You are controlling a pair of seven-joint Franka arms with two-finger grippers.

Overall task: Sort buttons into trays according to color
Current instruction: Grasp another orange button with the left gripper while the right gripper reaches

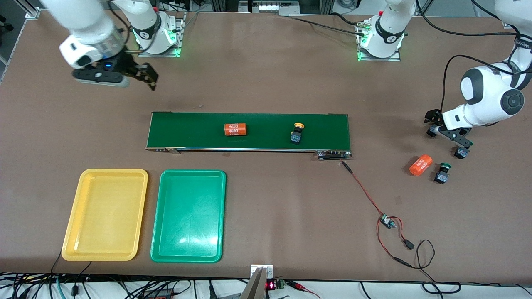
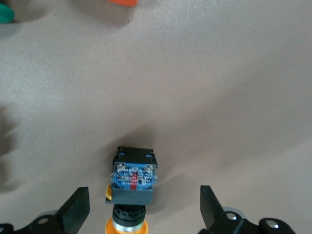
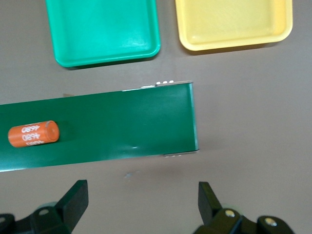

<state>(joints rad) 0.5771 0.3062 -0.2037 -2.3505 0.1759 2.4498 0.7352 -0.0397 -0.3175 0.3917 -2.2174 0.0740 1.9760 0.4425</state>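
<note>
From the front camera, my right gripper (image 1: pixel 143 77) hangs in the air over bare table near the right arm's base, jaws spread and holding nothing. My left gripper (image 1: pixel 447 141) is low at the left arm's end of the table, jaws also parted, with a small black-bodied button (image 1: pixel 460 153) on the table at its lower finger. A green-capped button (image 1: pixel 442 173) lies nearer the camera, just beside an orange cylinder (image 1: pixel 420 165) printed 4680. On the dark green conveyor belt (image 1: pixel 249 131) a yellow-capped button (image 1: pixel 296 133) sits toward the left arm's end, and a second orange 4680 cylinder (image 1: pixel 235 129) lies well apart from it along the belt. The yellow tray (image 1: pixel 70 232) and the green tray (image 1: pixel 160 236) lie side by side, nearer the camera than the belt, the yellow one closer to the right arm's end; both hold nothing.

Through my left wrist camera, my left fingers (image 2: pixel 78 209) stand wide apart with an orange-capped button (image 2: pixel 132 175) between them, untouched; its black body and blue circuit face show, the cap toward my wrist.

Through my right wrist camera, my right fingers (image 3: pixel 75 200) are released over brown table (image 3: pixel 253 146). Below lie the belt's end (image 3: pixel 146 122), one orange cylinder (image 3: pixel 33 135) on it, and both trays, green (image 3: pixel 105 58) and yellow (image 3: pixel 234 44).
</note>
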